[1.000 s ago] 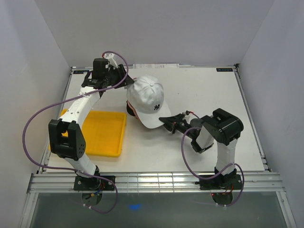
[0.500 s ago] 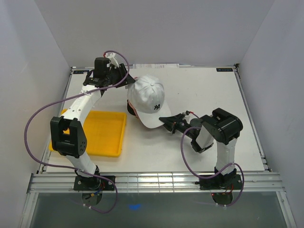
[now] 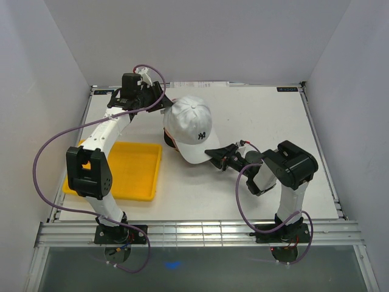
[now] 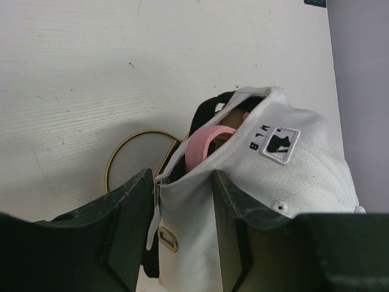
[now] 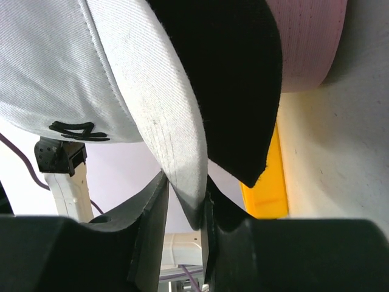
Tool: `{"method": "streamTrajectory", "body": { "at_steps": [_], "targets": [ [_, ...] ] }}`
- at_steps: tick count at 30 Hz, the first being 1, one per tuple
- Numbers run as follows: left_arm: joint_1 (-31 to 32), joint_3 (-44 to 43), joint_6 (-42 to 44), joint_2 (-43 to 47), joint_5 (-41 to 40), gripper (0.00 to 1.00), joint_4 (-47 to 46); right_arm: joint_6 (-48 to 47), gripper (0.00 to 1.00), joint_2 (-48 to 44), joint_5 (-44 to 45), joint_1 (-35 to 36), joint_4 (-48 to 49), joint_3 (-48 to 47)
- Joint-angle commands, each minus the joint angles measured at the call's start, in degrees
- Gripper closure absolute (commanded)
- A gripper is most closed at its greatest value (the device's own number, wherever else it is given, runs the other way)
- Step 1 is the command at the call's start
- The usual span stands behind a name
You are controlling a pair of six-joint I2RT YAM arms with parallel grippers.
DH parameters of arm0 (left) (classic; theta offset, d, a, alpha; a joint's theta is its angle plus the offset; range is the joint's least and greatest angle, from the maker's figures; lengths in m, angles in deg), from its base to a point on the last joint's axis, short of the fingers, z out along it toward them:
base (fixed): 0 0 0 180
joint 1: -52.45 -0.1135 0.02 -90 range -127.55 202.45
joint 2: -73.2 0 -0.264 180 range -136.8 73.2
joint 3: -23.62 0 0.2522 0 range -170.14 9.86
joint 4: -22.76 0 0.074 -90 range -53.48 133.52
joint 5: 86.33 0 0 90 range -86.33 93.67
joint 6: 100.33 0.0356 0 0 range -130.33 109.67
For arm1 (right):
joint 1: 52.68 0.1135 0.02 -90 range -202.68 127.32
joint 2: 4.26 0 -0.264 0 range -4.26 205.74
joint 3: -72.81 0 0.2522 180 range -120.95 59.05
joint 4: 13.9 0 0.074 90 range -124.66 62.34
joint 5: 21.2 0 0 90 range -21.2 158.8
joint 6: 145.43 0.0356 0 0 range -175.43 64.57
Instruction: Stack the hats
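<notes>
The white hat [image 3: 191, 125] with a dark NY logo tops the stack of hats in the middle of the table. Under it show a black hat [image 5: 231, 73] and a pink hat [image 5: 304, 42]; the pink band [image 4: 203, 143] peeks out at the back. My left gripper [image 3: 165, 104] is shut on the back of the white hat [image 4: 200, 231], by its strap buckle. My right gripper [image 3: 211, 153] is at the brim's front edge. The white brim [image 5: 176, 140] lies between its open fingers [image 5: 185, 179], with a gap on one side.
A yellow tray [image 3: 130, 170] lies left of the stack, near the left arm. A gold wire ring [image 4: 121, 149] rests on the table under the hats' back. White walls close in the table on three sides.
My right gripper's jaws have parted slightly around the white brim. The right arm's elbow has shifted a little to the right. The left gripper still holds the hat's back.
</notes>
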Motion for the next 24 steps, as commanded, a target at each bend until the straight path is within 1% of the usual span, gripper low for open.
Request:
{"method": "streamTrajectory", "body": {
  "at_steps": [1,3,4,6,7,10,14,15,21,24],
  "targets": [
    [-1.00,1.01,2.86,-3.08,-5.77,0.47,6.28,-3.96,0.73,0.57,-2.84,-0.26,-9.76,3.29],
    [-1.09,1.01,2.78,-3.26,-5.85,0.47,6.28,-3.96,0.75,0.74,-2.92,-0.17,-9.76,3.64],
    [-1.09,1.01,2.86,-3.35,-5.77,0.47,6.37,-3.96,0.79,0.92,-3.10,-0.26,-9.76,3.81],
    [-1.27,1.01,2.86,-3.43,-5.85,0.47,6.54,-4.14,0.82,1.44,-3.28,-0.26,-9.85,3.90],
    [-1.27,1.09,2.86,-3.43,-5.77,0.47,6.55,-4.14,0.87,1.62,-3.45,-0.35,-9.93,3.90],
    [-1.36,1.27,2.86,-3.52,-5.77,0.47,6.55,-4.92,0.88,2.24,-3.89,-0.35,-11.51,3.38],
    [-1.71,1.18,2.95,-3.61,-5.86,0.47,6.63,-7.03,0.83,2.33,-4.16,-0.26,-15.20,2.76],
    [-1.80,1.18,3.04,-3.61,-5.86,0.47,6.72,-7.65,0.80,2.15,-4.07,-0.35,-16.34,2.76],
    [-2.06,1.01,3.22,-3.43,-5.68,0.47,6.90,-9.23,0.70,1.71,-4.42,-0.44,-19.42,2.32],
    [-2.15,0.92,3.13,-3.43,-5.68,0.47,6.99,-9.76,0.69,1.19,-4.51,-0.44,-20.39,2.58]
  ]
}}
